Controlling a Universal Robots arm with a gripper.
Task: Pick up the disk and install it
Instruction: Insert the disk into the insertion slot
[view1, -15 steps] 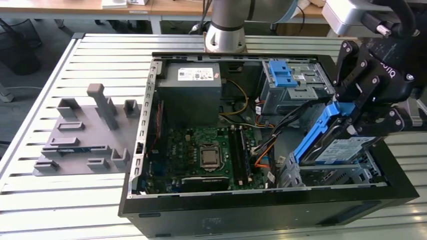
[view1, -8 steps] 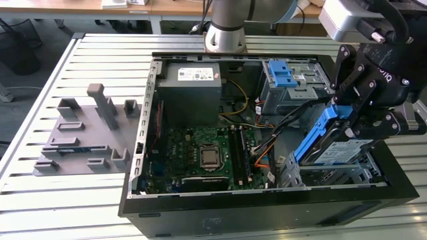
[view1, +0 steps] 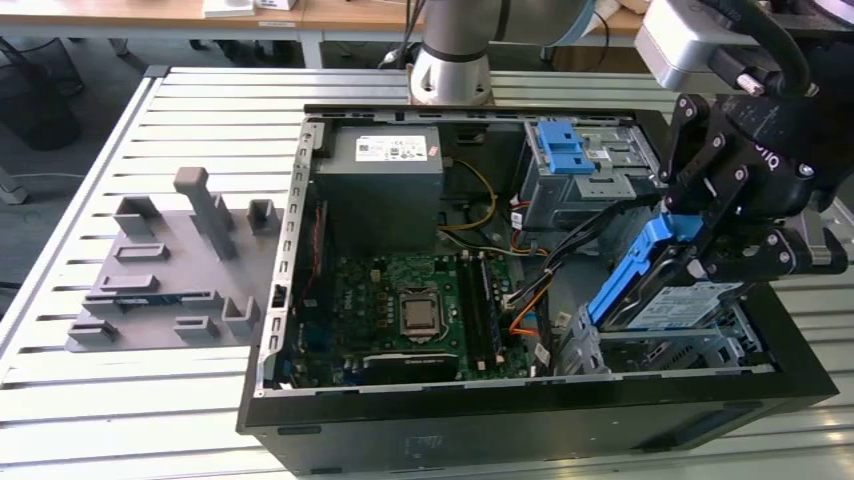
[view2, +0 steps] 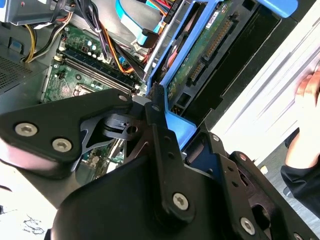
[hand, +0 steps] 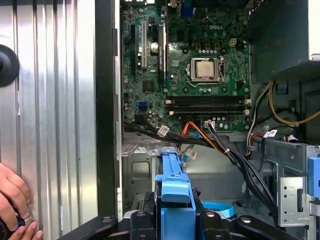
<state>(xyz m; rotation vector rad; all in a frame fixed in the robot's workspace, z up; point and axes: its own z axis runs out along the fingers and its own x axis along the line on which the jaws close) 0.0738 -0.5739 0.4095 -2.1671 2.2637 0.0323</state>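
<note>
The disk (view1: 657, 292), a silver-grey drive in a blue plastic bracket, hangs tilted over the metal drive bay (view1: 667, 352) at the open computer case's near corner, on the exterior view's right. My gripper (view1: 697, 252) is shut on its upper end. In the second wrist view the disk (view2: 200, 55) shows its green circuit side and connector, with my gripper (view2: 170, 125) clamped on the blue bracket. The first wrist view shows the bracket's blue end (hand: 175, 192) between my gripper's (hand: 175, 221) fingers, above the bay floor (hand: 145, 170).
Inside the case (view1: 287, 300) are the motherboard (view1: 414, 300), a grey box with a white sticker (view1: 380, 170), a grey cage with a blue latch (view1: 574, 160) and loose cables (view1: 534, 300). A grey fixture (view1: 174, 270) sits on the slatted table. A person's hand (hand: 12, 200) rests beside the case.
</note>
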